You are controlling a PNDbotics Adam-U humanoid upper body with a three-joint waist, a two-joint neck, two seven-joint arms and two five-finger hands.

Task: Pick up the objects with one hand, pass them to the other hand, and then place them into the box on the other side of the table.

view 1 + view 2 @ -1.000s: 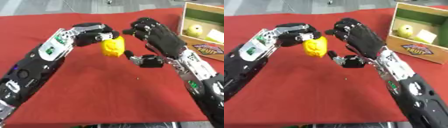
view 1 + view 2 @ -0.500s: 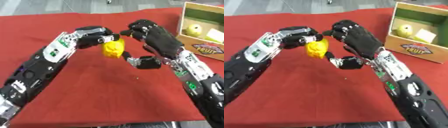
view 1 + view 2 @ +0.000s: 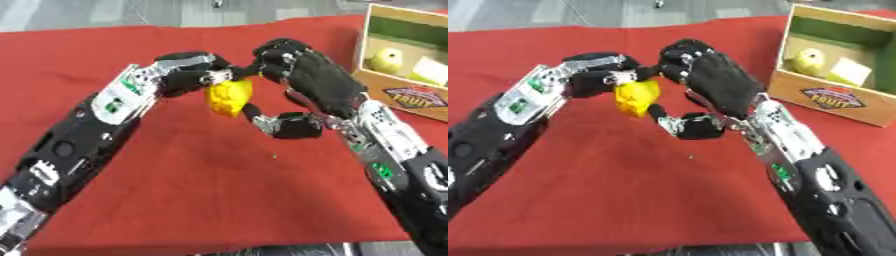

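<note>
A lumpy yellow object hangs above the red cloth at mid table, and my left hand is shut on its top. My right hand faces it from the right with the fingers arched over the object's upper edge. Its thumb reaches under the object and is at or very near the lower side. The right hand's fingers are spread, not closed on the object. At the right edge stands the wooden box, open on top with a green lining.
In the box lie a yellow-green round thing and a pale block. The red cloth covers the table, with grey floor beyond its far edge. Both forearms reach in over the cloth from the sides.
My left hand has carried the yellow object slightly to the right, closer to the right palm. The right hand has kept almost the same pose.
</note>
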